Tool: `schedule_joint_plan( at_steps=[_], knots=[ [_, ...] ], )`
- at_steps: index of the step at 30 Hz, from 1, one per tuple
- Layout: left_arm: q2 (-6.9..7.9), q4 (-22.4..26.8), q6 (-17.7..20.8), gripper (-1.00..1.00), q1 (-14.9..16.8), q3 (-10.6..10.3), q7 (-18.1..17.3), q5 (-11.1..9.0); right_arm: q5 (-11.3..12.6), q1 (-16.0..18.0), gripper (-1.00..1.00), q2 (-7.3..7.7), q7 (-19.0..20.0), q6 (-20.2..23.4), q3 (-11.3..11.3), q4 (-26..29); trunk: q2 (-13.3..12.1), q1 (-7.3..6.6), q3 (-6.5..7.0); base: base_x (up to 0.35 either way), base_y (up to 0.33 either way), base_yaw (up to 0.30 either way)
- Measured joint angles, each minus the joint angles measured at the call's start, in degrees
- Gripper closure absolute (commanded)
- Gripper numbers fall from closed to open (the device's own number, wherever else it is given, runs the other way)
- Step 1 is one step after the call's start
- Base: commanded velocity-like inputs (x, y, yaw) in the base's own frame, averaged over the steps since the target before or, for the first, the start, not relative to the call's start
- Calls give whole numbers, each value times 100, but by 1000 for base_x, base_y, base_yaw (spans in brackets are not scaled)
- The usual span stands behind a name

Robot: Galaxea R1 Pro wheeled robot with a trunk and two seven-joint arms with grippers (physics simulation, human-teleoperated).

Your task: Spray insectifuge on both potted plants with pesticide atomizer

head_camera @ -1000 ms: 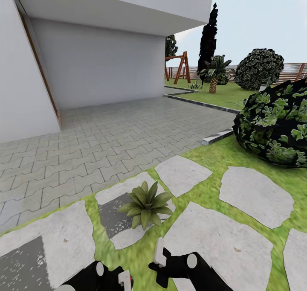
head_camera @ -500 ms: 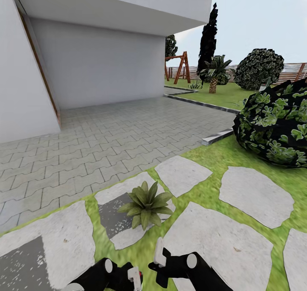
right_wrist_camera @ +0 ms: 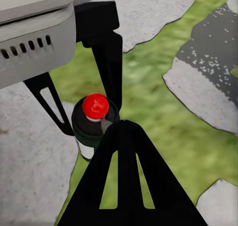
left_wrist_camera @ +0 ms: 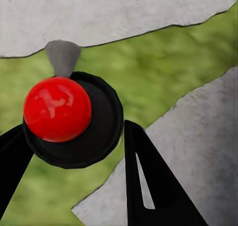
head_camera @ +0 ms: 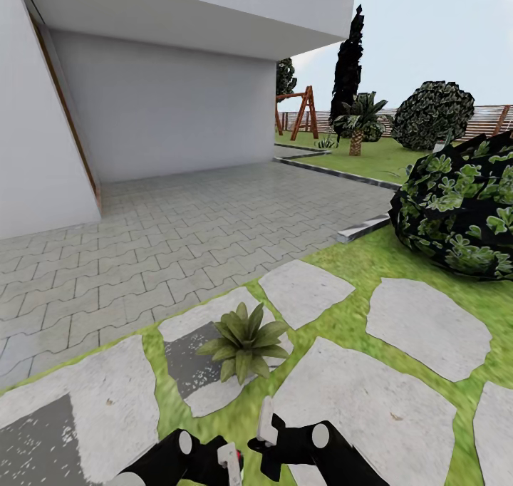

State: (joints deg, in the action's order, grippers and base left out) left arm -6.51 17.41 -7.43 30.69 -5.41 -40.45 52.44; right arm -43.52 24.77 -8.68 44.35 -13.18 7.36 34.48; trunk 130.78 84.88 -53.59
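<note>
The pesticide atomizer (left_wrist_camera: 57, 109) appears as a black can with a red button top and a grey nozzle. My left gripper (left_wrist_camera: 74, 129) is shut on it, one black finger on each side. The right wrist view has the same can (right_wrist_camera: 95, 107) held over grass between the left gripper's fingers (right_wrist_camera: 111, 62). In the head view its red top (head_camera: 238, 462) peeks out at the left gripper (head_camera: 229, 464), low in the frame. My right gripper (head_camera: 265, 429) hangs beside it, fingers pressed together (right_wrist_camera: 121, 131) and empty. One potted plant (head_camera: 244, 341) sits on a stepping stone just ahead of both grippers.
Grey stepping stones (head_camera: 427, 326) lie in green lawn around me. A big round leafy shrub (head_camera: 459, 208) stands at the right. A grey paved area (head_camera: 178, 236) runs up to a white house wall (head_camera: 164, 108). A slat fence (head_camera: 491, 119) closes the far garden.
My left gripper has slid right and slightly forward with the atomizer, so its red top now shows in the head view. The right gripper and the plant have stayed put.
</note>
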Motion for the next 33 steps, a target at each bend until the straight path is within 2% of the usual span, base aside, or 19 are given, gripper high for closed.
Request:
schedule_joint_plan(
  at_steps=[18,25,33],
  knots=[
    [-68,75,-51,100,-3,22,-28,-21,0,0,100,0,-1,-5,0,0,0,0,0,0,0,0],
    [-61,73,-95,100,-3,23,-38,-142,0,0,100,0,-4,-3,0,0,0,0,0,0,0,0],
    [-60,70,-123,100,-3,21,-47,-160,0,0,100,0,-3,-5,0,0,0,0,0,0,0,0]
  ],
)
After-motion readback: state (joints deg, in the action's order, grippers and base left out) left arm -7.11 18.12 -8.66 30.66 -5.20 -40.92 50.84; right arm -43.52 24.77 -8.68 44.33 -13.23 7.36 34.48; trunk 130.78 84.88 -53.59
